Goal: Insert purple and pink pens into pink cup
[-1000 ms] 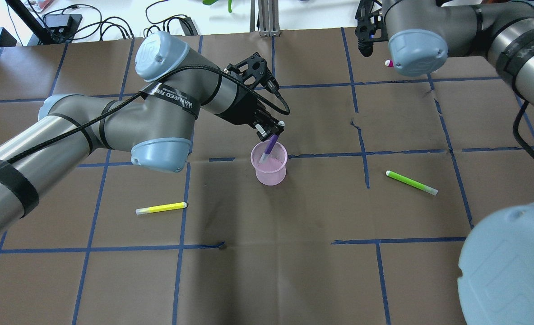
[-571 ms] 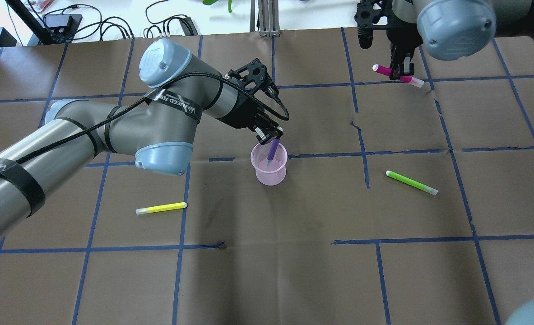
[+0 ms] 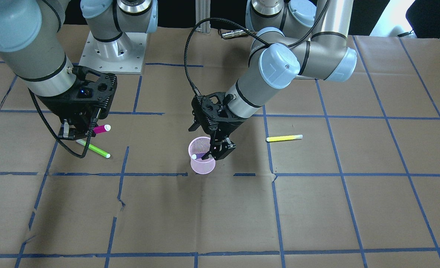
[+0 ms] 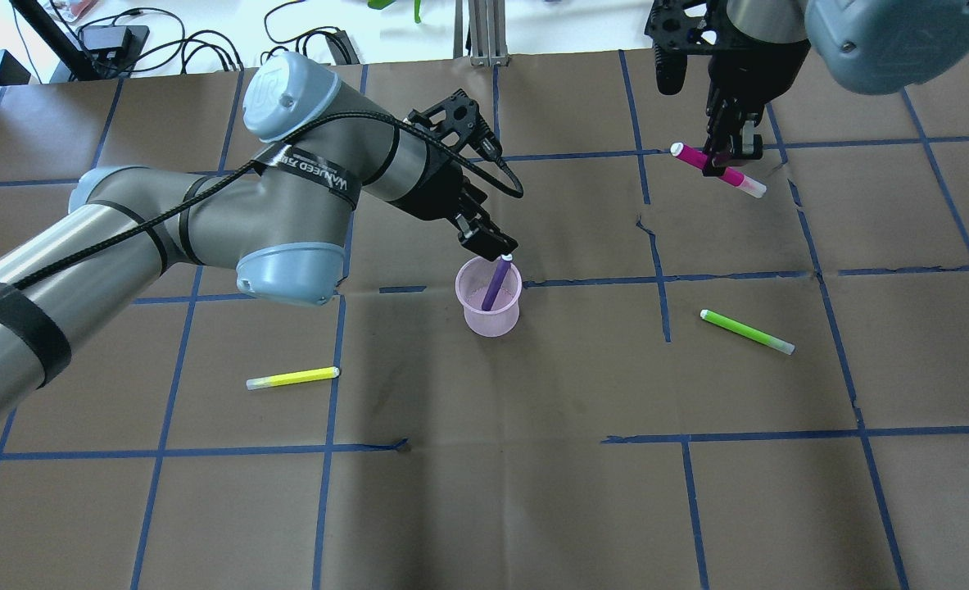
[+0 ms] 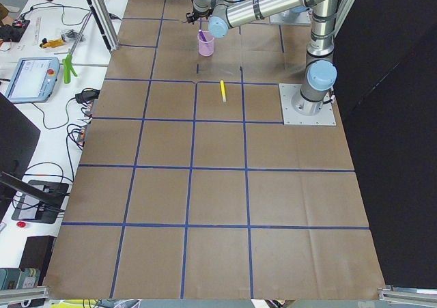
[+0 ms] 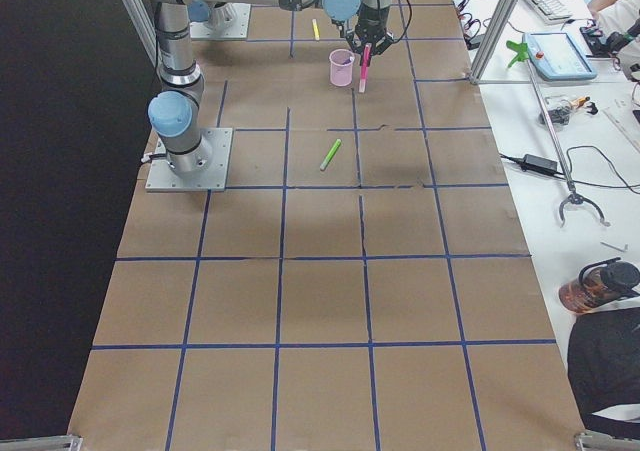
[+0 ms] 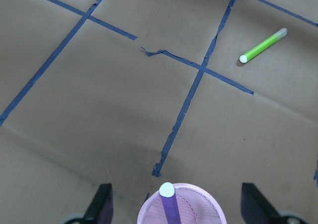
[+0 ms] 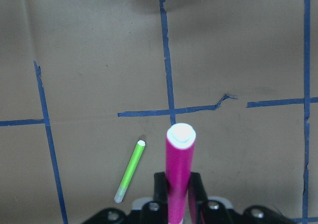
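Overhead view, bottom of frame upward. Lower left: yellow pen [image 4: 292, 378] lying flat on the table [image 4: 484, 492], untouched. Right of centre: green pen [image 4: 746, 331], also flat, well apart from everything else. Centre: cup [image 4: 492, 324] upright on the paper. The purple pen [image 4: 496, 282] is inside it, tilted, its lower end down in the cup and its white-capped end sticking out above the far rim. Left gripper [image 4: 488, 243] hangs just beyond that rim, right at the cap. On the left wrist camera its jaws stand wide apart either side of the cup with the pen between them, touching neither, so I log it as released, gripping nothing. Upper right: right gripper [image 4: 730, 147] clenched on the pink pen [image 4: 717, 170], grasped near mid-barrel with both ends protruding. It is well apart from the cup.
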